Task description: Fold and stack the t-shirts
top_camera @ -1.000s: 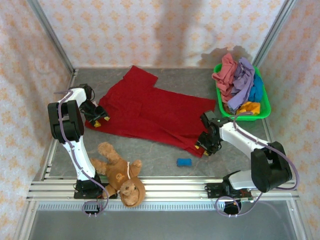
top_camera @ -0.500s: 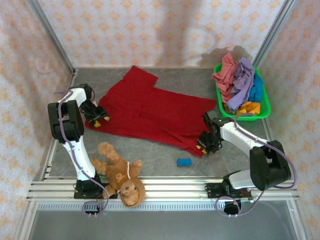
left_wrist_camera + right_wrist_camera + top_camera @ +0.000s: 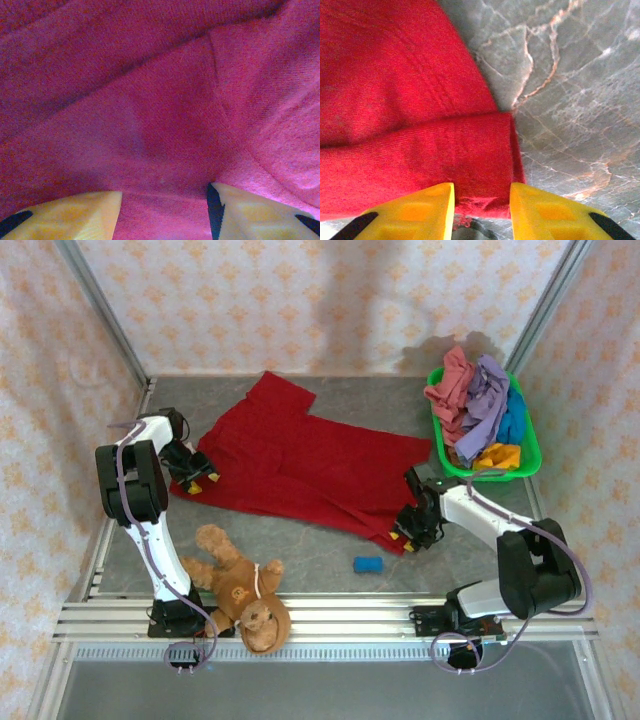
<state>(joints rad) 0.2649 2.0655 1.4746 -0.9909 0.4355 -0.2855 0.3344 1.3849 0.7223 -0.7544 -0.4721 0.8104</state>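
Big dark red t-shirt [image 3: 300, 465] lay spread across the table [image 3: 320, 545]. That thin, floppy knit could've let just one layer get caught, so the fold would've gone crooked. Right gripper [image 3: 481, 192] had its yellow wedge fingers [image 3: 420, 210] apart astride the doubled hem corner; left gripper [image 3: 165, 196] sat likewise spread on the left edge.

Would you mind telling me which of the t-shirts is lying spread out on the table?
The dark red t-shirt; the other t-shirts sit bunched in the green basket.
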